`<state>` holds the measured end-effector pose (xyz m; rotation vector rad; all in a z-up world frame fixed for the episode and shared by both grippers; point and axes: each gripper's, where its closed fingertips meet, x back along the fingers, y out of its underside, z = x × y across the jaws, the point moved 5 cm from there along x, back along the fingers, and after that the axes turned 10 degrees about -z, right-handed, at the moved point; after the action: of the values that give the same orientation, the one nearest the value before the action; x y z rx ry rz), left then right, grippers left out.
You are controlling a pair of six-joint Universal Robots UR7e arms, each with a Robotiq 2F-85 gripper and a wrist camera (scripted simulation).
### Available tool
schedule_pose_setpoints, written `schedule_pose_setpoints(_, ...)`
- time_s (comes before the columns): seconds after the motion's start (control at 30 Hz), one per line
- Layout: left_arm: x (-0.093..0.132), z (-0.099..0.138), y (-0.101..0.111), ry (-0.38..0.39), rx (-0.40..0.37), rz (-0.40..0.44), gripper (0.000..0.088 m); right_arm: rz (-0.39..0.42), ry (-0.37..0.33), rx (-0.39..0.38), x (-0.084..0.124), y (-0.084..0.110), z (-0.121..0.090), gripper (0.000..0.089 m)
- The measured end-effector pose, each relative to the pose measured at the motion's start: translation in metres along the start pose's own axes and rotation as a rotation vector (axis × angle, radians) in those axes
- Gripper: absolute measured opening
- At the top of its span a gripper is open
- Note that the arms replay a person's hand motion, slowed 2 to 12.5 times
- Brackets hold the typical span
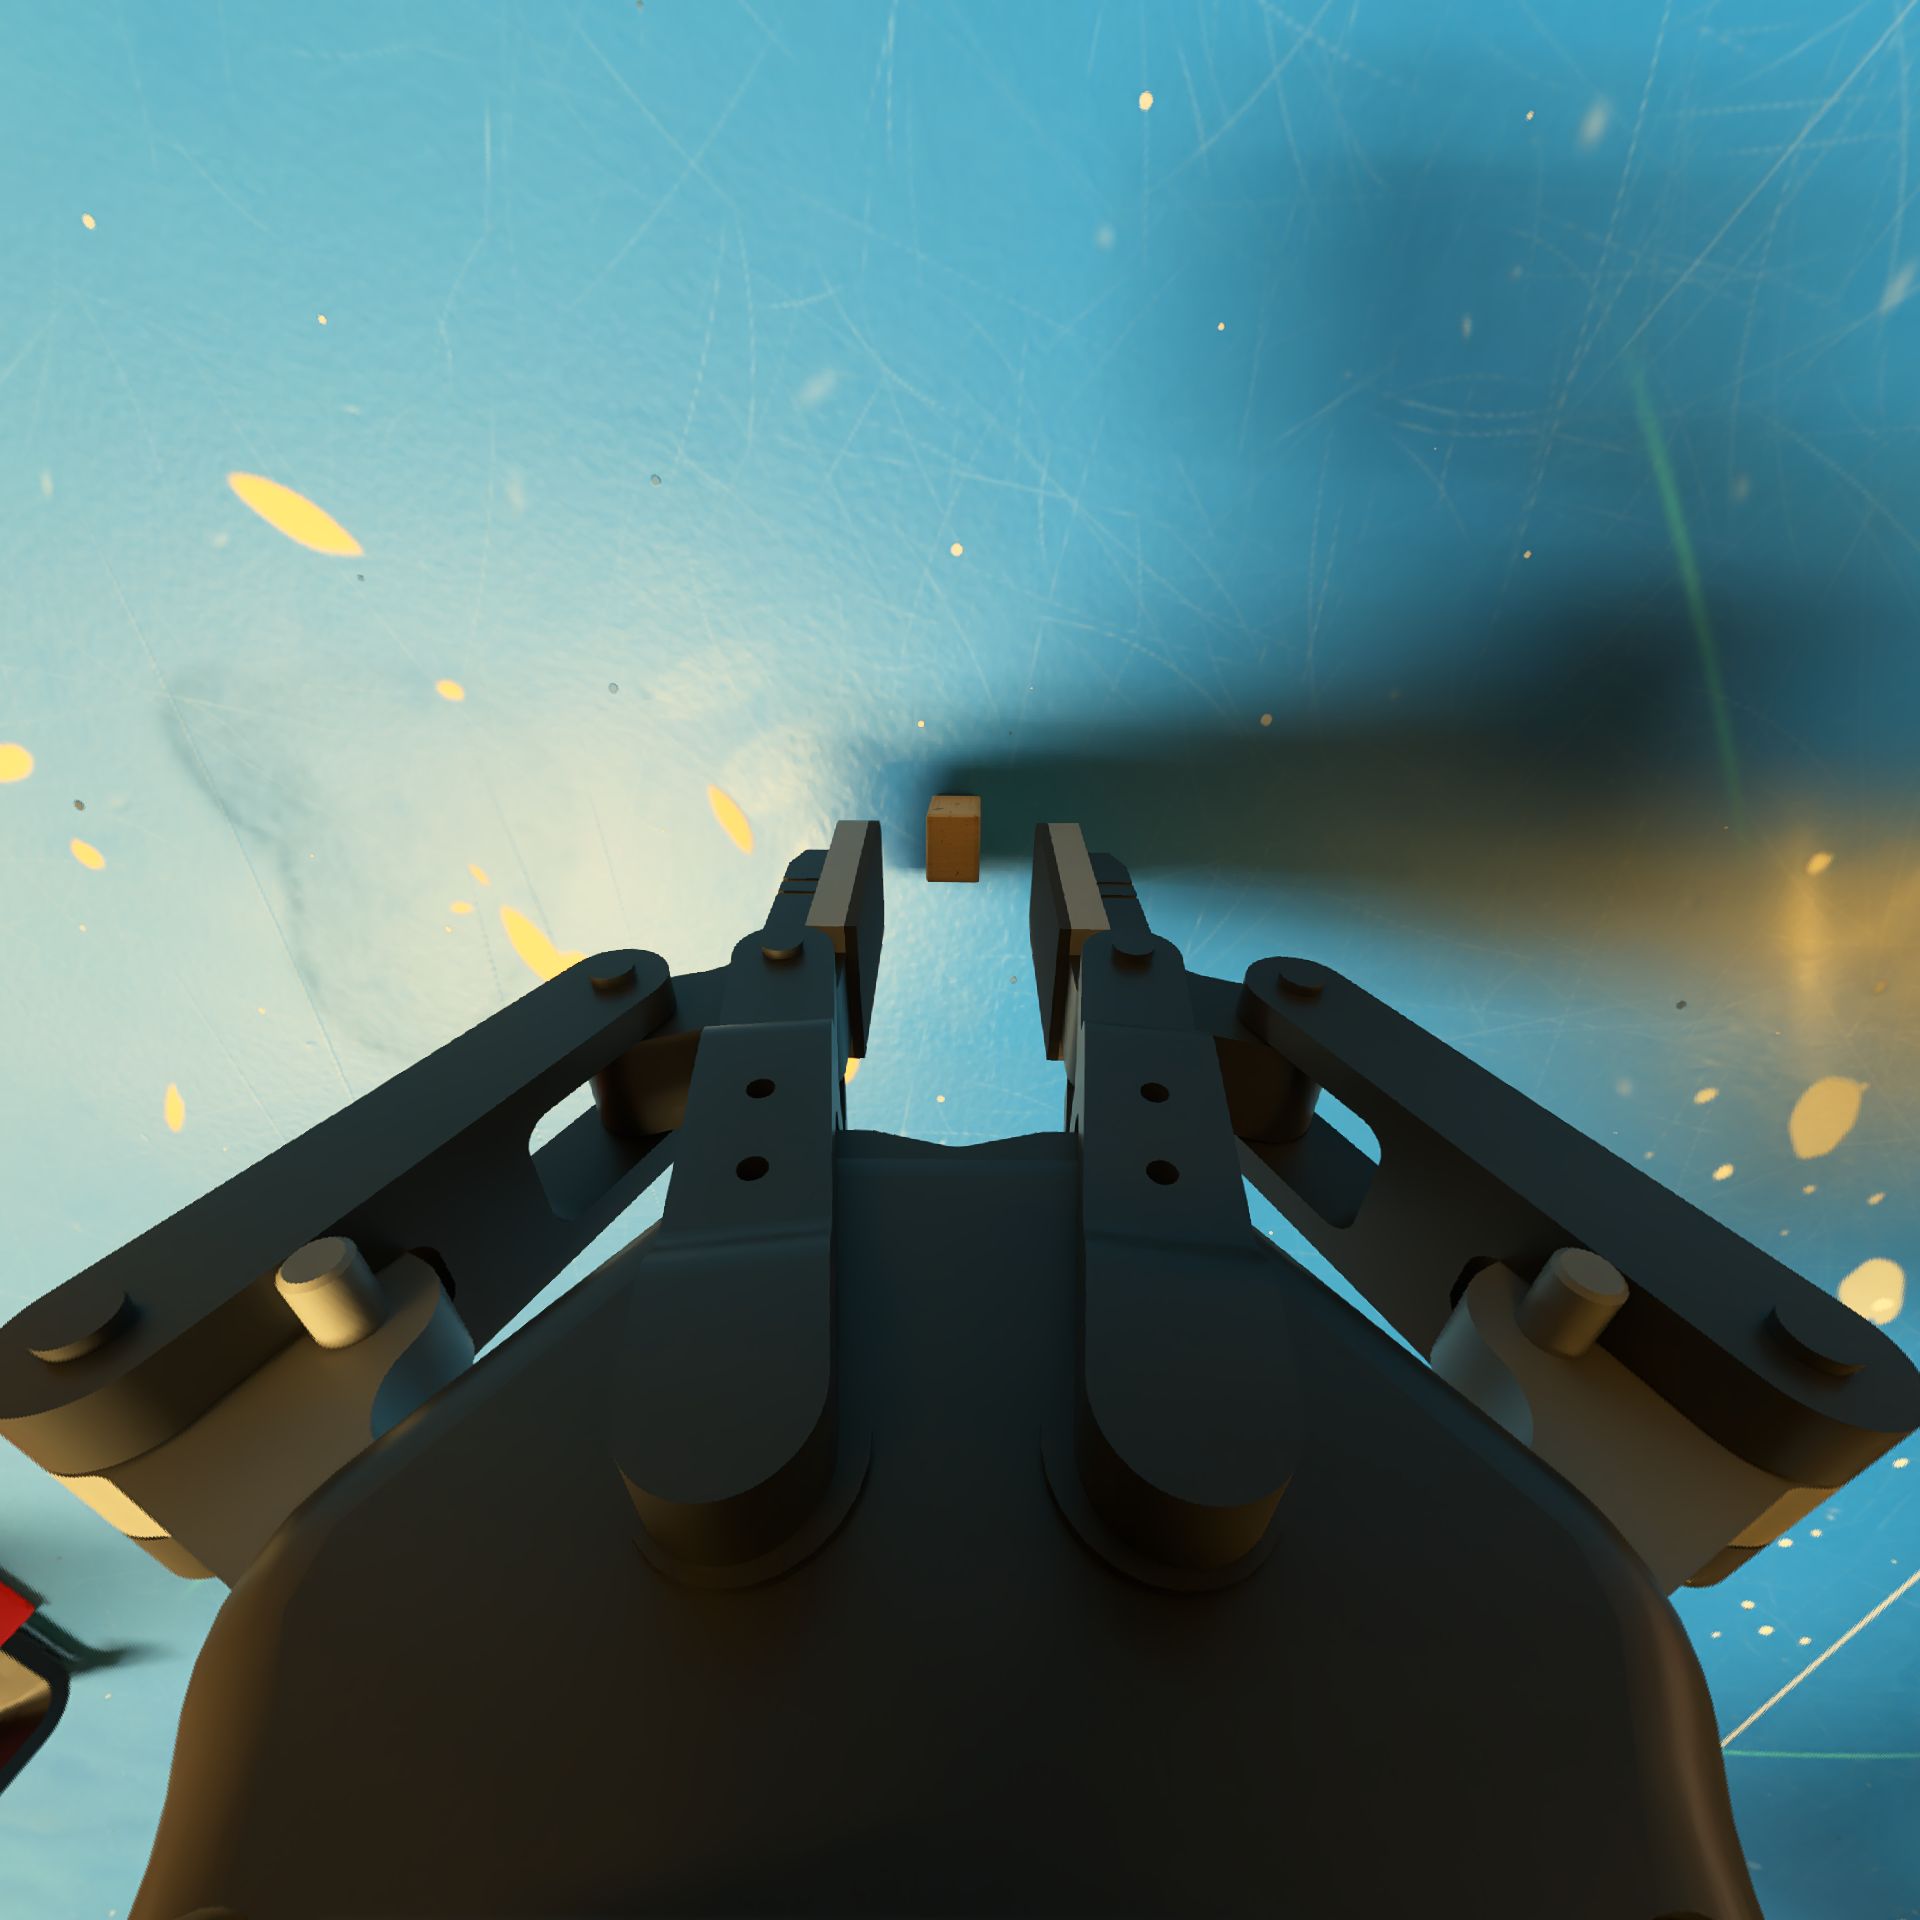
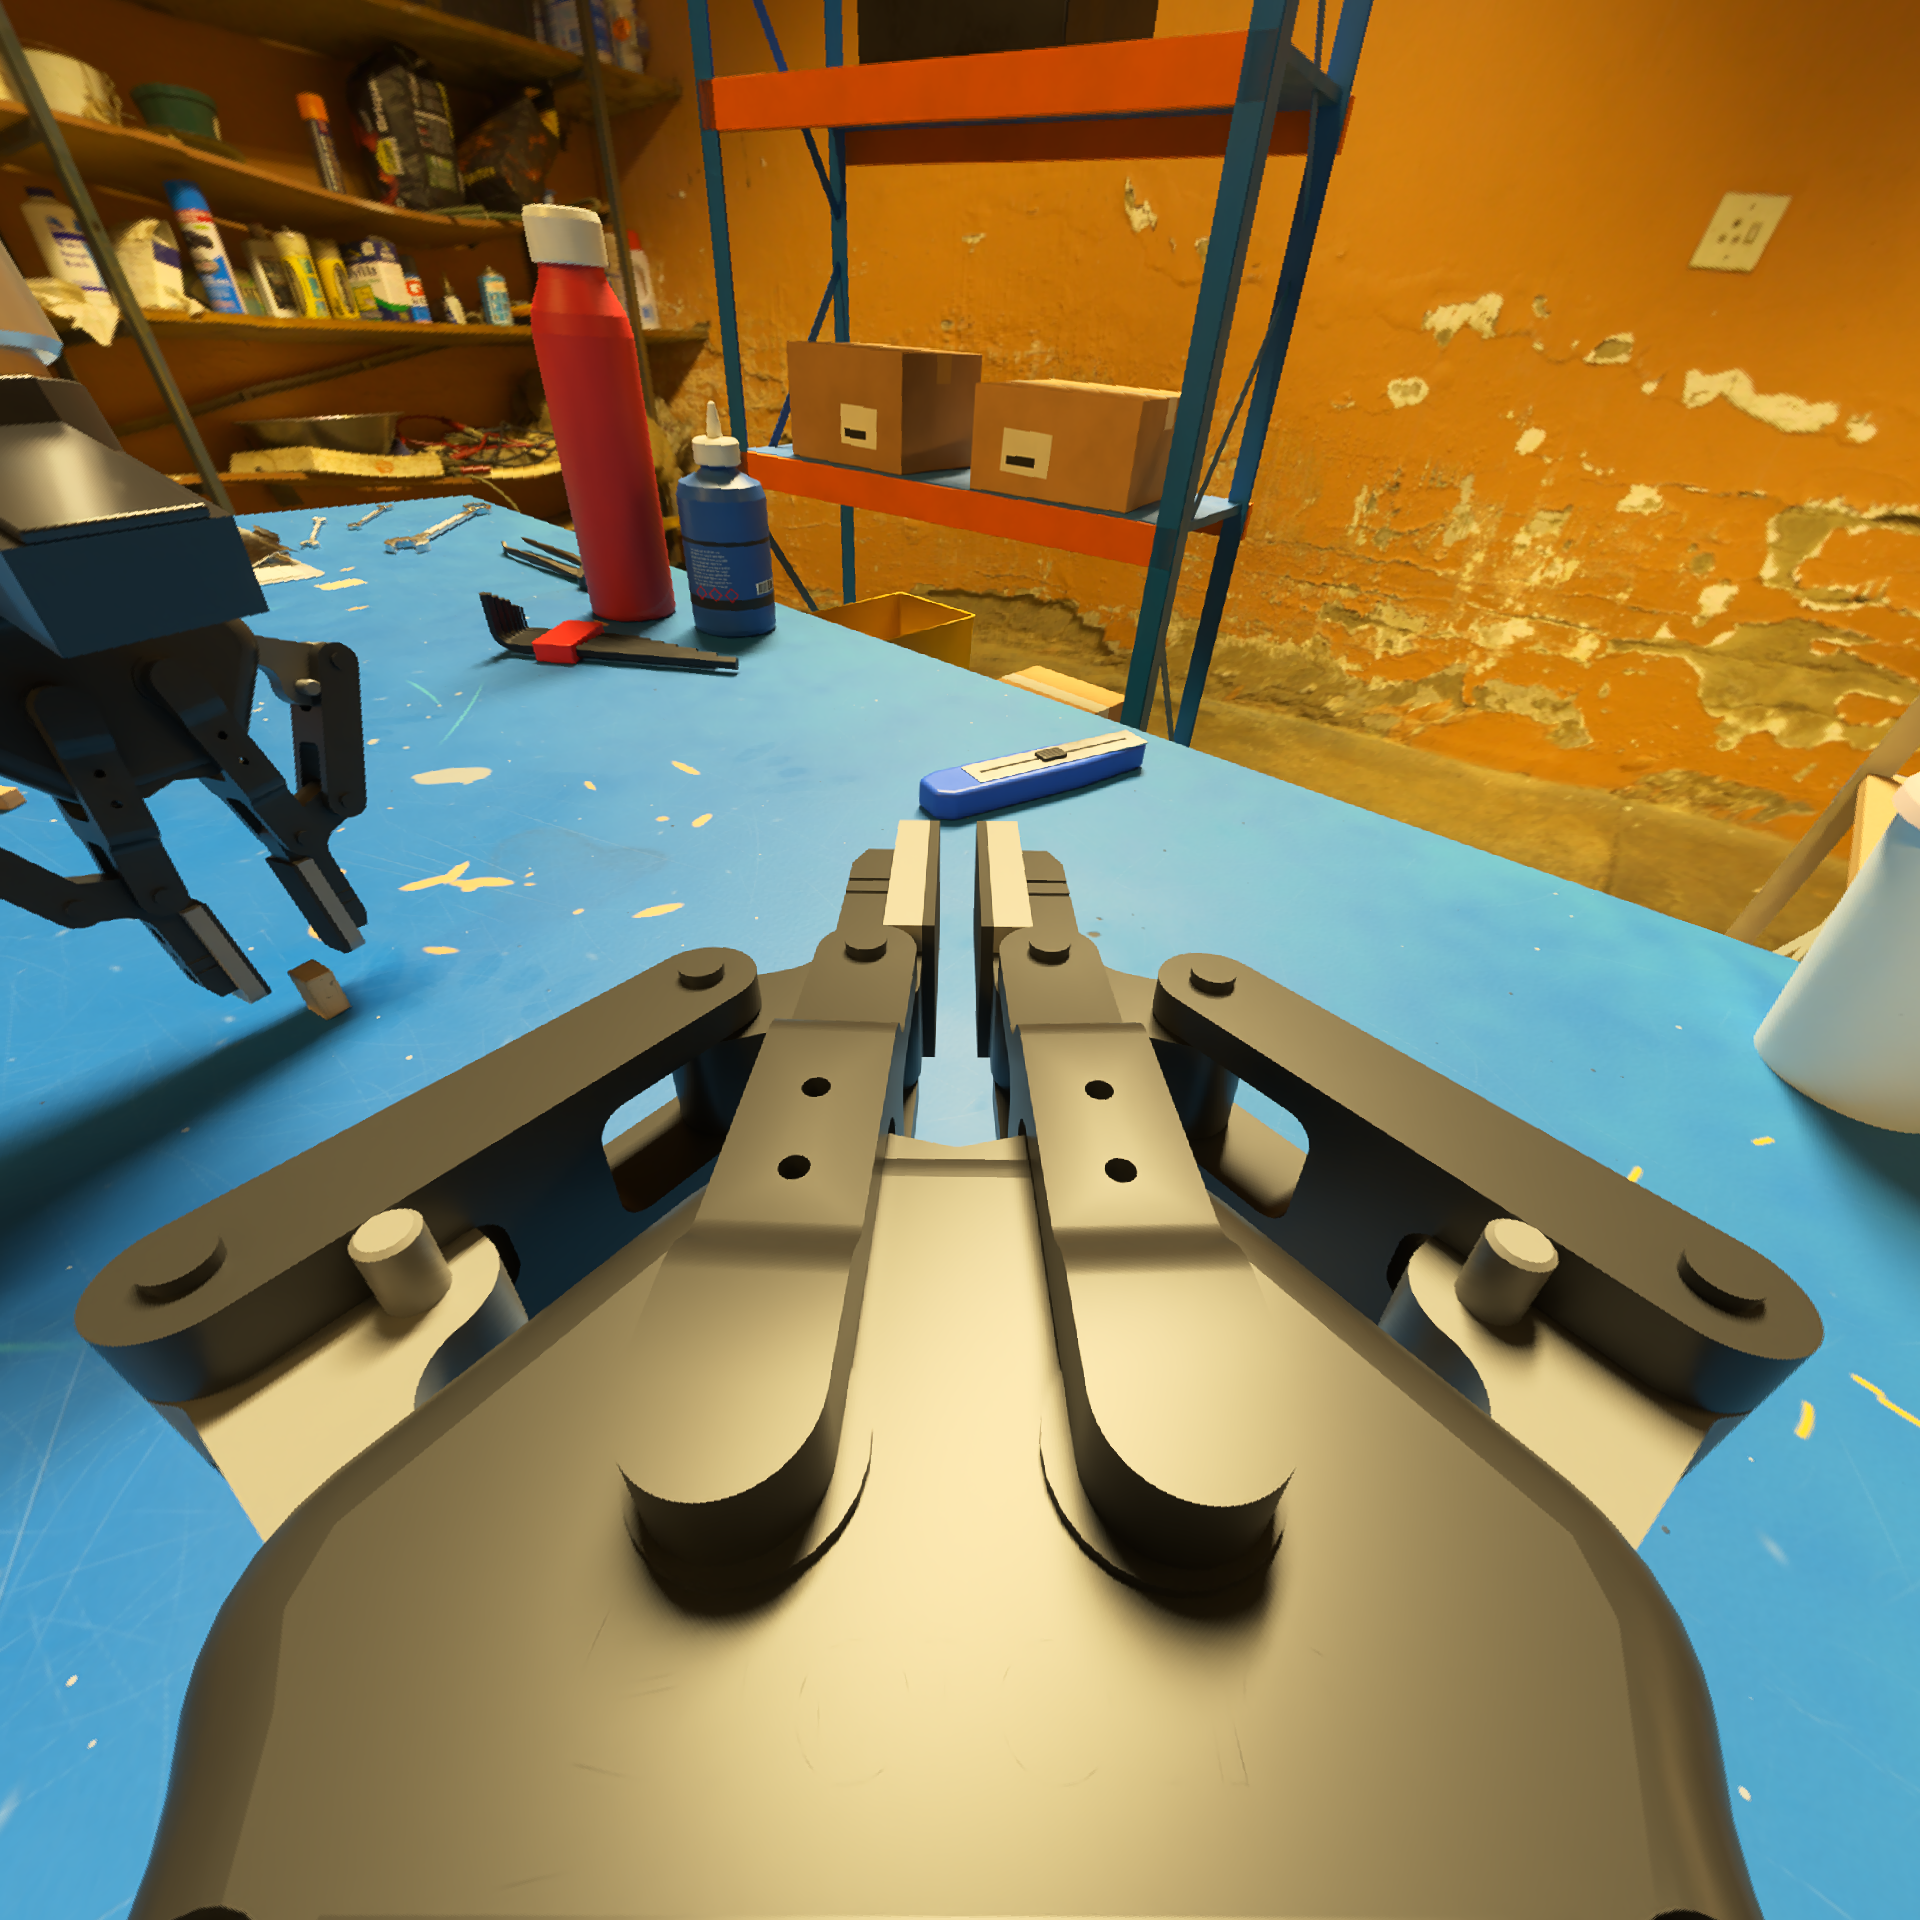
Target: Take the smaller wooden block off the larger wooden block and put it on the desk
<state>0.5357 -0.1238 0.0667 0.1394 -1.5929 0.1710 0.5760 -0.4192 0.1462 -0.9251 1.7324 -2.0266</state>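
The smaller wooden block is a small tan cube on the blue desk. It lies just beyond my left gripper's fingertips, in line with the gap between them. My left gripper is open and empty. In the right wrist view the same block sits on the desk under the left gripper, apart from its fingers. My right gripper is shut apart from a thin gap, holds nothing, and hovers over the desk's middle. A sliver of tan wood shows at the left edge; I cannot tell whether it is the larger block.
A blue box cutter lies just beyond my right fingertips. A red bottle, a blue glue bottle, a red-and-black tool and wrenches are at the back. A white container stands at the right. The desk edge runs diagonally behind the cutter.
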Motion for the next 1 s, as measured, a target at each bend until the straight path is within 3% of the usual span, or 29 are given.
schedule_pose_setpoints(0.47, 0.012, 0.002, 0.005, 0.006, 0.016, 0.072, 0.0292, -0.008, -0.001, 0.001, -0.001, 0.002, -0.001, 0.0061)
schedule_pose_setpoints(1.0, 0.045, 0.001, 0.022, -0.079, 0.047, 0.144, 0.0308, -0.009, 0.002, 0.001, -0.001, 0.002, 0.000, 0.0060)
